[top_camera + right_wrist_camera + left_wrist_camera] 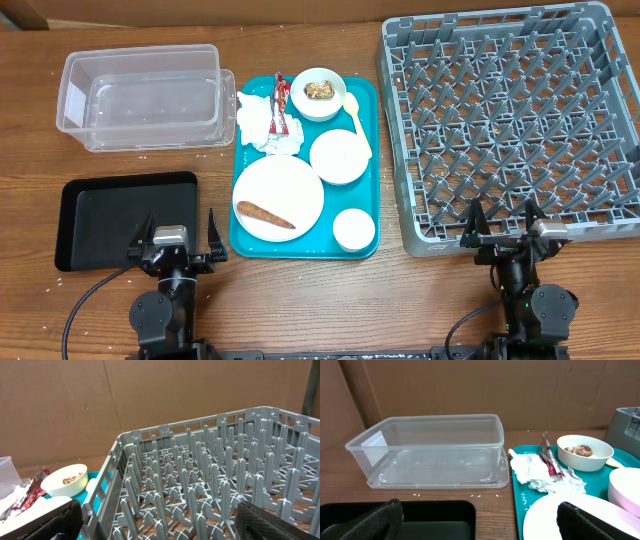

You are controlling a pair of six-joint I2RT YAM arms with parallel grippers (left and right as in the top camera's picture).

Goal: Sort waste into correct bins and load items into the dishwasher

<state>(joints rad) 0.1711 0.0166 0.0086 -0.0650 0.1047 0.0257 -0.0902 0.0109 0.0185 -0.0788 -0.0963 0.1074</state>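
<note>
A teal tray (368,105) holds a crumpled white napkin (256,120), a red-and-white wrapper (282,103), a white bowl with brown food (318,93), a yellow spoon (356,122), a white bowl (336,156), a small white cup (354,229) and a round plate (278,196) with a brown food piece (265,215). The clear tub (140,95) is at the back left, the black tray (120,218) at the front left. The grey dish rack (510,120) is on the right. My left gripper (177,248) is open and empty by the black tray. My right gripper (503,237) is open and empty at the rack's front edge.
White rice grains (150,153) lie scattered on the wooden table in front of the clear tub. In the left wrist view the tub (430,447), napkin (532,471) and food bowl (584,452) show. In the right wrist view the rack (210,490) fills the lower right of the frame.
</note>
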